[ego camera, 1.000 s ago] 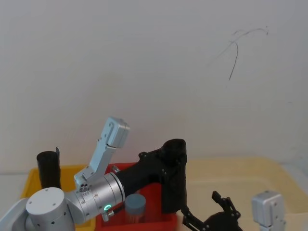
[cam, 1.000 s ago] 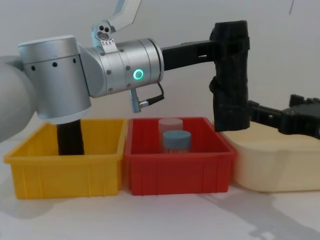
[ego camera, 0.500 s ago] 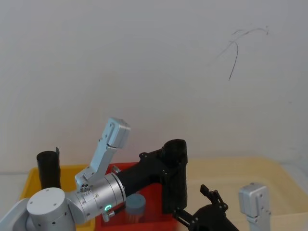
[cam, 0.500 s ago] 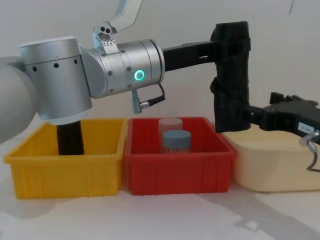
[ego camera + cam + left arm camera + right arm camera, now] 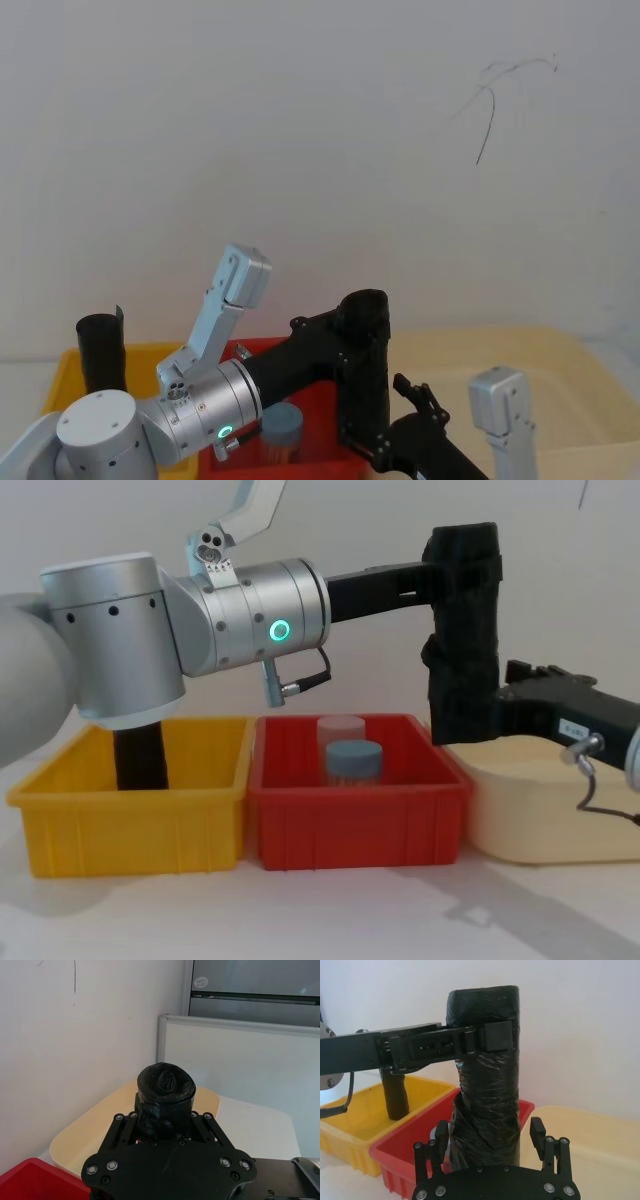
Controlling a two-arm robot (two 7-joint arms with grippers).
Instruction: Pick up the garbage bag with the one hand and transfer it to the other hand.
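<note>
Against the white wall, above the red bin (image 5: 360, 810) and the cream tray (image 5: 530, 815), we saw the garbage bag (image 5: 462, 650) held upright in the air, its long axis vertical. Our left pincer (image 5: 458, 575) pinched it near the rim. Our right pincer (image 5: 487, 1142) stood spread at the lower end, one finger either side of the roll, apparently not touching it.
</note>
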